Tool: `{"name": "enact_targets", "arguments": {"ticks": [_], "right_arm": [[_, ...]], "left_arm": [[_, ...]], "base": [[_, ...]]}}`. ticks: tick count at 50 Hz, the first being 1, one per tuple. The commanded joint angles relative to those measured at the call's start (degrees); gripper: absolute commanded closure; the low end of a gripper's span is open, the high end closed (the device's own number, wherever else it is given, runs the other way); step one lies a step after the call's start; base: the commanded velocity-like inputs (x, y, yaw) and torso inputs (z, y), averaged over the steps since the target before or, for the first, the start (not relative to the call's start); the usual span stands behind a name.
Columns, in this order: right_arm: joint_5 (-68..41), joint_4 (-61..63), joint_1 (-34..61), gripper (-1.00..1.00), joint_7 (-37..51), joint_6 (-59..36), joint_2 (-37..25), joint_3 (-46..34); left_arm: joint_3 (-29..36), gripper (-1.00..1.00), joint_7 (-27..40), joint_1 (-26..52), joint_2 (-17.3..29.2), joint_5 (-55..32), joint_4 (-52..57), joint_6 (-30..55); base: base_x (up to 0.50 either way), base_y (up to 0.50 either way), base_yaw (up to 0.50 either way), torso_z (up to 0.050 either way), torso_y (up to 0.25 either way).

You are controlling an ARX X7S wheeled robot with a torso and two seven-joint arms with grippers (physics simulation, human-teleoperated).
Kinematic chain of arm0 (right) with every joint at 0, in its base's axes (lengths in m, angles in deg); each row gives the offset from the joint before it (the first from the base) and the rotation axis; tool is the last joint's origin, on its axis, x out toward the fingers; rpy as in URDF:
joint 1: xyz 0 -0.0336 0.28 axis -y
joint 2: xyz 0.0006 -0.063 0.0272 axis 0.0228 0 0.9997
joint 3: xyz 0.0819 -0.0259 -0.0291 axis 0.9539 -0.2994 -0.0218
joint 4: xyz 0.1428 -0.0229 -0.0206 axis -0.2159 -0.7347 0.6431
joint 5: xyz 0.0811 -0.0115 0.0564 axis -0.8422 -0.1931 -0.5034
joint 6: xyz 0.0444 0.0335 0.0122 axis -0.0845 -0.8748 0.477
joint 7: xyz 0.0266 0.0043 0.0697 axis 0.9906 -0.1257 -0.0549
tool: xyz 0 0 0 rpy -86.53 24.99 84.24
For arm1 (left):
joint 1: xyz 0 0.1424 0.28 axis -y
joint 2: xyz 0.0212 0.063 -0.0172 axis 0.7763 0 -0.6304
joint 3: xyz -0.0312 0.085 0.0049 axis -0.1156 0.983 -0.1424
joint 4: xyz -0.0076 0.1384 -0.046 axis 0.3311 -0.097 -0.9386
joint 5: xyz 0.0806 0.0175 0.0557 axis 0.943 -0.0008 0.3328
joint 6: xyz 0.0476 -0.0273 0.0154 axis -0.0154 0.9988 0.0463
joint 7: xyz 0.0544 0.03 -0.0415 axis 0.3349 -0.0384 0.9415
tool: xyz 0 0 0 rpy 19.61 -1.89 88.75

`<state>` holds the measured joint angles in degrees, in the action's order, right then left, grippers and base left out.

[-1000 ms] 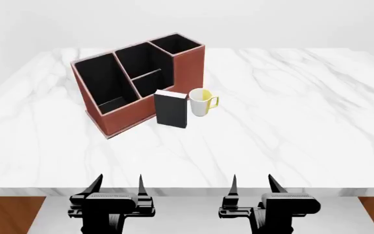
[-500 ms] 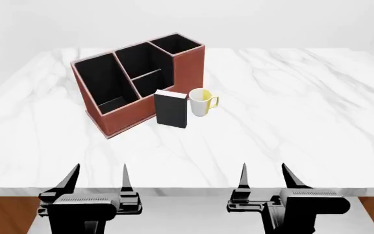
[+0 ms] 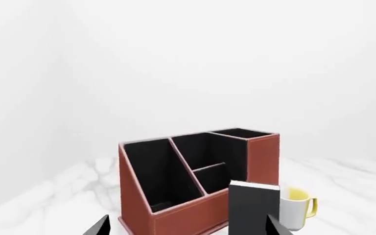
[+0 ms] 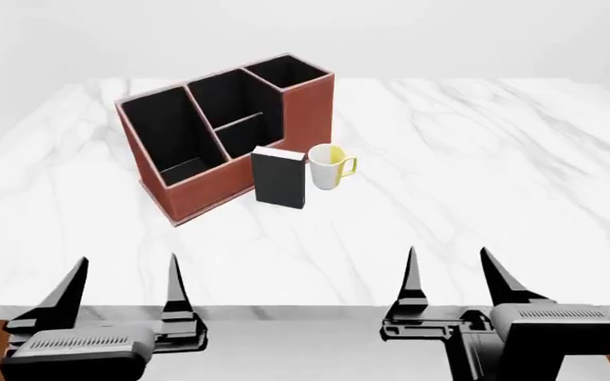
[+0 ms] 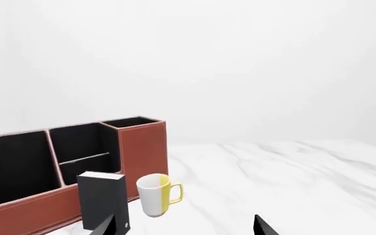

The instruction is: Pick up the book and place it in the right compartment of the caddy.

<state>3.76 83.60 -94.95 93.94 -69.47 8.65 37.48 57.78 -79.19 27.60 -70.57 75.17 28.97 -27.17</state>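
The small black book (image 4: 279, 178) stands upright on the marble table, against the front wall of the reddish-brown caddy (image 4: 220, 178). The caddy's tallest section, the right compartment (image 4: 287, 74), lies at its far right end. In the wrist views the book (image 3: 253, 208) (image 5: 103, 200) and caddy (image 3: 181, 220) (image 5: 25, 213) appear well ahead of the fingertips. My left gripper (image 4: 125, 282) and right gripper (image 4: 453, 274) both hover open at the table's near edge, far from the book, holding nothing.
A white-and-yellow mug (image 4: 330, 166) stands just right of the book, nearly touching it. The marble table (image 4: 475, 175) stretches wide to the right and front. Its near edge (image 4: 305, 311) runs just under the grippers.
Both grippers have risen and spread apart, the left moving left and the right moving right. Book, caddy and mug have not moved.
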Motion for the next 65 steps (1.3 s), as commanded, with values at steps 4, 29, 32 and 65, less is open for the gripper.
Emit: {"name": "enact_targets", "arguments": {"ticks": [4,29,32,65], "right_arm": [[-1.9,2.6,-0.3,-1.0,0.6,-1.7,-1.0,0.0],[-2.0,2.1,-0.5,-1.0,1.7,-0.8,-2.1,-1.0],[-2.1,2.0,-0.4,-1.0,2.0,-0.6,-2.4,-1.2],[-3.9,1.7,-0.8,-1.0,3.9,1.2,-4.5,-2.8]], "left_arm": [[-0.3,-1.0,1.0,-0.7,0.9,-1.1,2.3,0.4],[0.7,-1.0,2.1,-0.9,1.9,-1.4,2.3,-0.1],[0.8,-1.0,2.2,-0.9,2.0,-1.5,2.2,-0.2],[1.9,-1.0,3.3,-1.1,3.3,-2.1,2.0,-0.8]], "base": [[0.39,0.0,0.0,0.0,0.0],[0.5,0.0,0.0,0.0,0.0],[0.5,0.0,0.0,0.0,0.0],[0.39,-0.01,0.0,0.0,0.001]]}}
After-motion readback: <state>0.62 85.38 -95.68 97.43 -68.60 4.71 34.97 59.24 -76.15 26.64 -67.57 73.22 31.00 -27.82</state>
